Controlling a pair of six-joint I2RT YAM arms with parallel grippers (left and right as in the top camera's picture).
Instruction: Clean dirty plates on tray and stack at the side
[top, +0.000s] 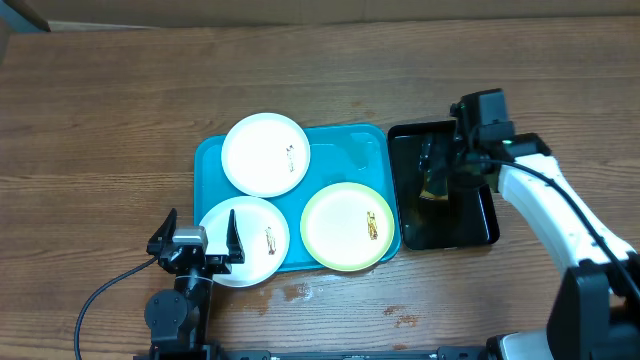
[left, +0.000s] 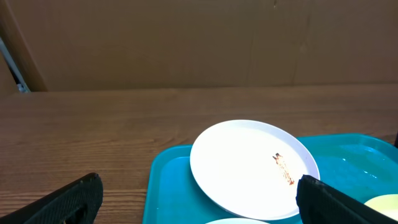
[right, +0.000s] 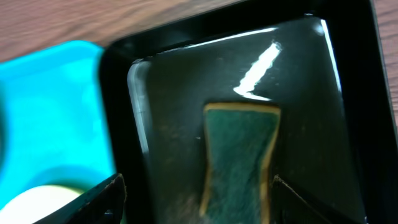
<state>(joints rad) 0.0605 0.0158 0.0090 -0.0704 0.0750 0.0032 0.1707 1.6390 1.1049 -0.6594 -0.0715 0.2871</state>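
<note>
Our right claw (right: 198, 196) hangs low over the black tray (top: 468, 226). Its two fingers stand apart on either side of a sponge (right: 239, 155) that lies green side up on the glossy floor of that tray. We see a clear gap on one side, so we read the claw as not yet gripping anything. The black tray sits on the desk (top: 120, 120) just beside the turquoise tray (top: 345, 150), at its 3 o'clock. Our left claw (top: 197, 243) waits at the turquoise tray's 7 o'clock, spread as wide as it goes and holding nothing, its fingers pointing toward 12 o'clock. All three plates lie flat in the turquoise tray, none overlapping another. The far white plate (top: 265, 153) is at 11 o'clock. The near white plate (top: 252, 240) is at 7 o'clock, right by the left claw, with its rim apparently reaching over the tray's near edge. The yellow-green plate (top: 347, 226) is at 5 o'clock, closest to the black tray. Each plate carries a small brown smear toward its 3 o'clock side. We judge the task to be at its very start: no plate looks wiped, none has left the tray, and no stack stands anywhere on the desk. The step in hand seems to be fetching the sponge. What remains is to grip it, scrub each of the three smears away, then lift the plates out and pile them beside the tray.
</note>
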